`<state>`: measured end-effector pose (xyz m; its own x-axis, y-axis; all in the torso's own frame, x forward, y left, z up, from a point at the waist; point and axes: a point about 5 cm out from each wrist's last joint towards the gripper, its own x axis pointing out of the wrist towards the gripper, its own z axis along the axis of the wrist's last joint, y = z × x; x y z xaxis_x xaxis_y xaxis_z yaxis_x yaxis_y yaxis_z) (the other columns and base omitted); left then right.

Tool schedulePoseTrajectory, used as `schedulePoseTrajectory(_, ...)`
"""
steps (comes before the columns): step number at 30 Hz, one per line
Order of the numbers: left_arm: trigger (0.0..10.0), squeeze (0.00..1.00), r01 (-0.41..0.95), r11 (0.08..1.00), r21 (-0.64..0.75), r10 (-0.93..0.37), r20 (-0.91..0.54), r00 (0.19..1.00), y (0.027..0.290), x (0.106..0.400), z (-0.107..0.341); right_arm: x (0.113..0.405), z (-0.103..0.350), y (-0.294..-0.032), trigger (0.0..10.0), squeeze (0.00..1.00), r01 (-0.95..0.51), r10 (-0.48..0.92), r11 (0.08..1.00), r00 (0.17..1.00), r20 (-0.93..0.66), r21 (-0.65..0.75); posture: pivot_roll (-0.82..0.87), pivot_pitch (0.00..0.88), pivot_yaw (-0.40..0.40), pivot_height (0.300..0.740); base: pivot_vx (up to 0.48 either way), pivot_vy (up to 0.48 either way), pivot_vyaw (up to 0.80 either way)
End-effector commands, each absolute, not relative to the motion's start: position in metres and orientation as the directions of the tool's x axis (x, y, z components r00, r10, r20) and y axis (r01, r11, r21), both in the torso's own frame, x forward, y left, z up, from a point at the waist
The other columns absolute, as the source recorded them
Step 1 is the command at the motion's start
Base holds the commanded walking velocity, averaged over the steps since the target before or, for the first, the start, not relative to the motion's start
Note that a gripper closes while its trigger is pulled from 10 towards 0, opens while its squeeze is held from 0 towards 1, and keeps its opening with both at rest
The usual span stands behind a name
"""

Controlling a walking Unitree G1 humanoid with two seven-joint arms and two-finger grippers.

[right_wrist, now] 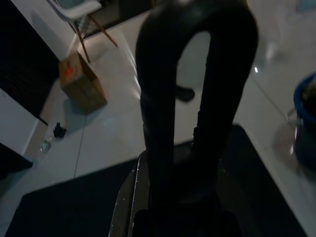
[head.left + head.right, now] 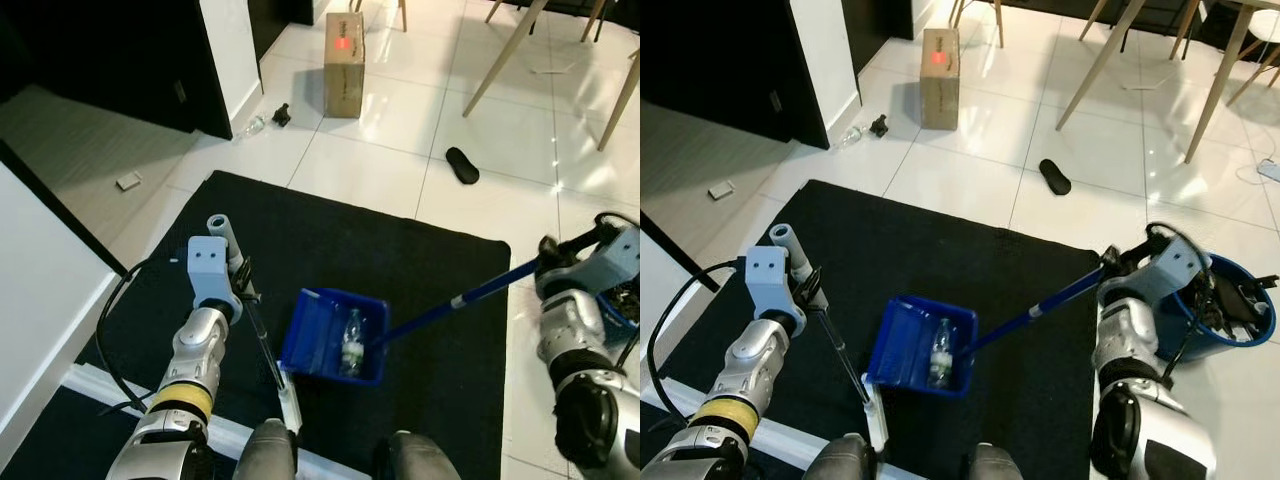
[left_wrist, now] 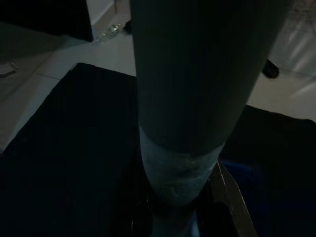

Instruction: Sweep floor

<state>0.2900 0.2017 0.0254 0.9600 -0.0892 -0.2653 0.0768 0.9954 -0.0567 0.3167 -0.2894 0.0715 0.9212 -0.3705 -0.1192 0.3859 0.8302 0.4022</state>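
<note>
Plastic, blue and boxy, the dustpan (image 2: 330, 335) sits on a black rug (image 2: 380, 260) with a clear crumpled bottle (image 2: 352, 340) inside. The right gripper (image 2: 1110, 268) is clamped on its long blue handle (image 2: 1040, 308); the left gripper (image 2: 245, 285) pinches a thick light-grey broom handle (image 2: 268, 355). On glossy white tiles (image 2: 400, 120) stands a brown cardboard box (image 2: 344, 62) with a red label, unreadable.

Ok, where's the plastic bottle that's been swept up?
The plastic bottle lies inside the blue dustpan on the black rug, straight ahead of the robot, centre of both eye views.
</note>
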Motion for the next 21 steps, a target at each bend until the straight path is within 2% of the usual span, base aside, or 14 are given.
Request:
schedulePoseTrajectory(1, 10.0, 0.00, 0.102, 0.993, -0.065, -0.115, -0.269, 0.956, 0.195, 0.289, 0.024, 0.318, 0.083, -0.302, 10.0, 0.00, 0.405, -0.410, 0.813, 0.908, -0.081, 0.419, 0.11, 0.000, -0.012, 0.740, 0.000, -0.480, 0.00)
schedulePoseTrajectory(8, 10.0, 0.00, 0.097, 0.993, -0.071, -0.113, -0.269, 0.957, 0.194, 0.287, 0.023, 0.319, 0.093, -0.314, 10.0, 0.00, 0.420, -0.434, 0.807, 0.899, -0.066, 0.416, 0.11, 0.000, -0.025, 0.740, 0.000, -0.480, 0.00)
schedulePoseTrajectory(21, 10.0, 0.00, 0.089, 0.994, -0.066, -0.103, -0.267, 0.958, 0.197, 0.292, 0.026, 0.328, 0.109, -0.316, 10.0, 0.00, 0.403, -0.437, 0.807, 0.899, -0.022, 0.432, 0.11, 0.000, -0.013, 0.740, 0.000, -0.480, 0.00)
